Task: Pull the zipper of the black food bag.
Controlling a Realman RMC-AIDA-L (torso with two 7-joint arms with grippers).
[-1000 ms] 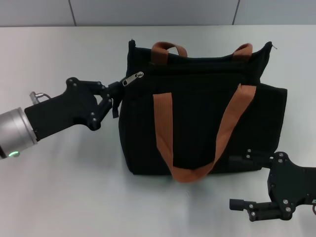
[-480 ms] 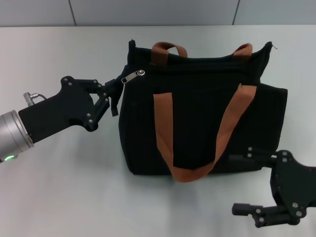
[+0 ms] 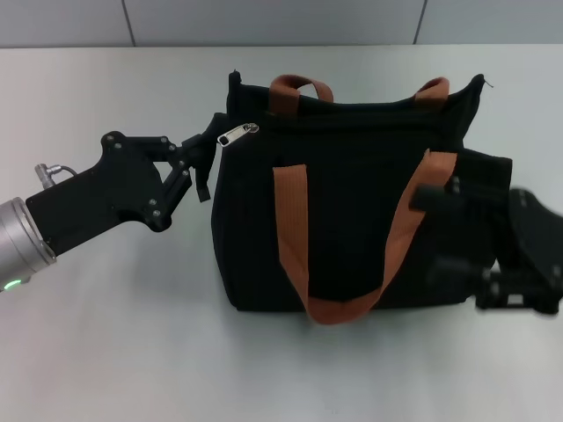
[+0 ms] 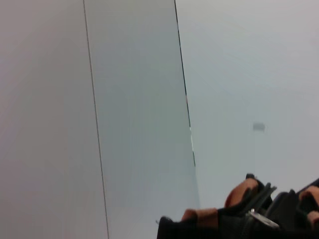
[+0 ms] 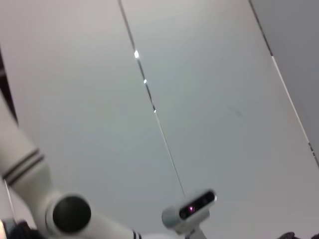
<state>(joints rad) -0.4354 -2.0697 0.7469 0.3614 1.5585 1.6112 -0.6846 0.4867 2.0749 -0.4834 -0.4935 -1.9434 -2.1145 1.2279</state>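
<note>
The black food bag [image 3: 352, 211] stands mid-table with two orange-brown strap handles. Its silver zipper pull [image 3: 237, 133] lies at the left end of the top edge. It also shows in the left wrist view [image 4: 262, 219], with the bag's top [image 4: 209, 226]. My left gripper [image 3: 208, 160] is shut at the bag's upper left corner. Its fingers are together beside the pull. It may be pinching the bag's fabric. My right gripper [image 3: 437, 231] is open and blurred in front of the bag's right side.
The bag stands on a pale grey table [image 3: 132, 334] with a wall behind it. The right wrist view shows wall panels, the robot's own head camera [image 5: 192, 211] and a white robot arm.
My right gripper has risen fast from the table's front right corner to the bag's right side. My left gripper has shifted slightly up and left, its fingers staying shut. The bag has stayed put.
</note>
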